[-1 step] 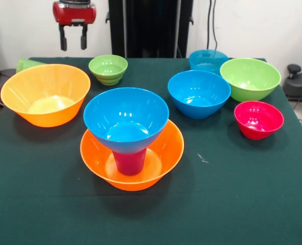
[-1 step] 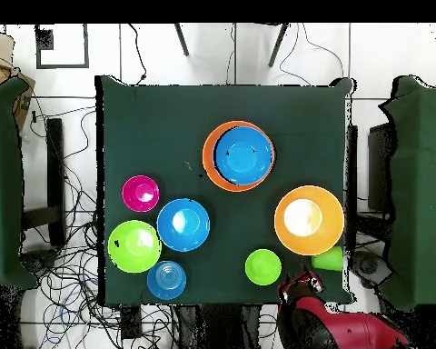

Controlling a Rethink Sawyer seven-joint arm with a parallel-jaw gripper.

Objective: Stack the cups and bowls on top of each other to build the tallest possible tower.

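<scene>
My jaws (image 1: pixel 73 43) hung parted & empty above the counter's (image 1: pixel 232 204) back edge, near the loose orange bowl (image 1: pixel 45 94). Tower (image 1: pixel 128 138) sat mid-counter: orange bowl, red cup, blue bowl on top. Next piece needed centring; blue bowl looked tippy

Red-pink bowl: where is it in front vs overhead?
Front view: red-pink bowl at right, just below the large lime green bowl.
Overhead view: red-pink bowl at left, just above the large lime green bowl.
Shared landmark: that lime green bowl, its nearest neighbour in both.
</scene>
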